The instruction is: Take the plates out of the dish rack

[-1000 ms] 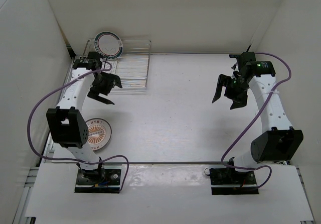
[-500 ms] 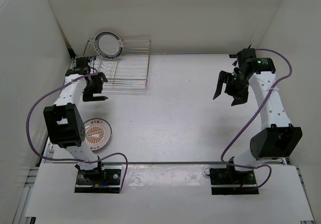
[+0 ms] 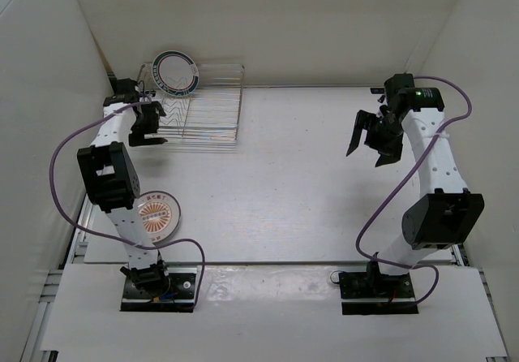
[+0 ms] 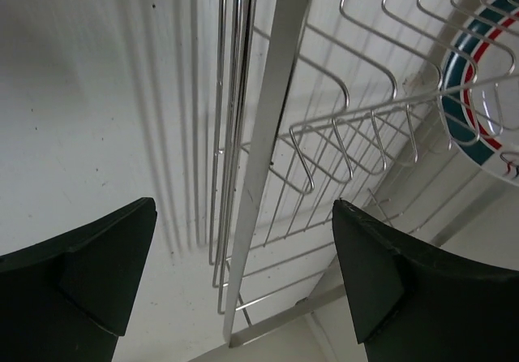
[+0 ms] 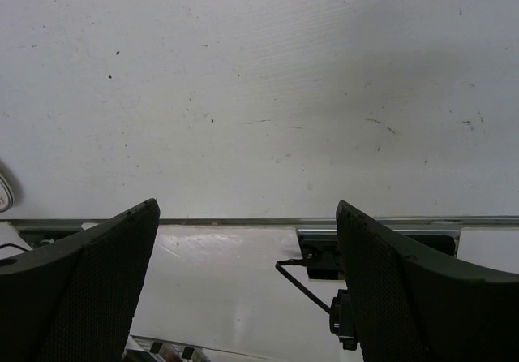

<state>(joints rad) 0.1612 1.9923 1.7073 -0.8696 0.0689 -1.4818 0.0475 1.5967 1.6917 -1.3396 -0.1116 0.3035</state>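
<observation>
The silvery wire dish rack (image 3: pixel 209 106) stands at the back left of the table. One white plate (image 3: pixel 176 72) with teal and red rim rings stands upright in its far left slots. The left wrist view shows that plate (image 4: pixel 483 94) at the right edge, behind the rack's wavy wires (image 4: pixel 340 147). An orange sunburst plate (image 3: pixel 156 215) lies flat on the table near the left arm's base, partly hidden by the arm. My left gripper (image 3: pixel 148 135) (image 4: pixel 243 244) hangs open over the rack's front left corner, holding nothing. My right gripper (image 3: pixel 371 147) (image 5: pixel 247 248) is open and empty above bare table at the right.
White walls close in the table on the left, back and right. A metal frame bar (image 4: pixel 268 135) crosses the left wrist view beside the rack. The right arm's base plate and cable (image 5: pixel 324 260) show past the table's near edge (image 5: pixel 243 221).
My left gripper has swung left and back, from the table in front of the rack to its front left corner. The right gripper has barely shifted.
</observation>
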